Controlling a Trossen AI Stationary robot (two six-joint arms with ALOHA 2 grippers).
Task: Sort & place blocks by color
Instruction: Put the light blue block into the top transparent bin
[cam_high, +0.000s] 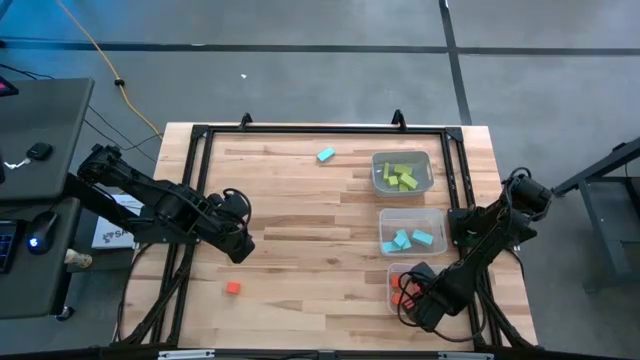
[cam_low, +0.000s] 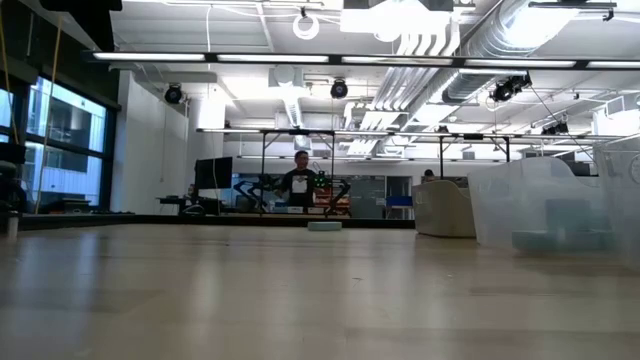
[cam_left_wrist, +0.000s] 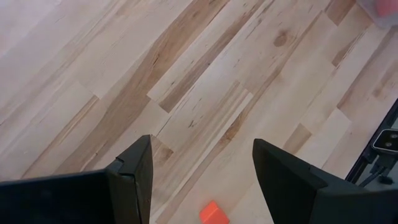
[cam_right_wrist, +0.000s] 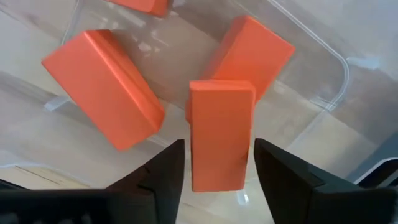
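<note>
My right gripper (cam_high: 408, 290) is down in the near clear bin (cam_high: 392, 270) at the table's right. It is opening around a red-orange bar block (cam_right_wrist: 221, 134), with other red-orange blocks (cam_right_wrist: 102, 87) lying in the bin around it. My left gripper (cam_high: 240, 250) is open and empty above the bare table at the left. A red-orange cube (cam_high: 232, 288) lies on the table just nearer than it, and also shows in the left wrist view (cam_left_wrist: 212, 213). A light blue block (cam_high: 325, 155) lies alone toward the far edge. The middle bin (cam_high: 412, 235) holds light blue blocks. The far bin (cam_high: 402, 172) holds lime green blocks. My right gripper's two fingers stand just clear of the bar's two long sides (cam_right_wrist: 198, 162), near the end that faces the wrist. The fingers point down into the bin and lie along the bar. The bar's far end (cam_right_wrist: 222, 87) reaches down among the other red-orange blocks. I cannot tell whether it touches them.
A black frame (cam_high: 200, 135) runs along the table's left, far and right edges. The three bins stand in a row along the right side, and two also show in the low view (cam_low: 545, 205). Bare wood lies between the arms. A person stands far off in the room behind.
</note>
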